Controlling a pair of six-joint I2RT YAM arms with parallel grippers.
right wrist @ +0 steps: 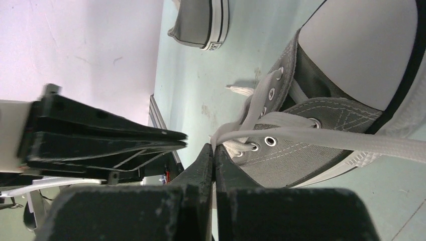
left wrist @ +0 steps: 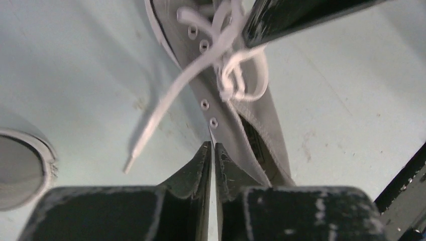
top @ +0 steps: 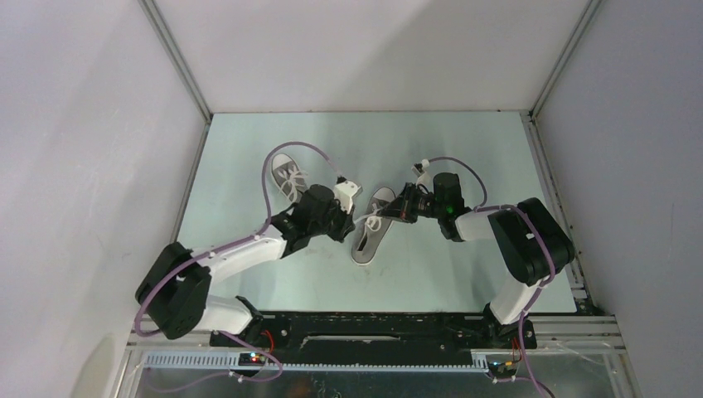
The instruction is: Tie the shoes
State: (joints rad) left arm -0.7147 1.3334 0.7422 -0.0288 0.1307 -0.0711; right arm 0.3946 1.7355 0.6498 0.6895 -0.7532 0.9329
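One grey shoe (top: pixel 367 242) with a white sole lies between my two grippers, heel towards the near edge. The other shoe (top: pixel 288 175) stands further back on the left. My left gripper (left wrist: pixel 211 146) sits at the edge of the near shoe's eyelet flap (left wrist: pixel 221 131), its jaws a thin slit apart. I cannot see anything in the slit. A loose lace end (left wrist: pixel 150 125) trails left over the table. My right gripper (right wrist: pixel 213 147) is shut, with the white lace (right wrist: pixel 224 133) bunched at its tips beside the eyelets (right wrist: pixel 262 143).
The left gripper's black fingers (right wrist: pixel 110 138) show close by on the left of the right wrist view. The second shoe (right wrist: pixel 202 22) lies beyond them by the white left wall (top: pixel 99 124). Metal rails (top: pixel 195 174) edge the pale green table (top: pixel 464 274).
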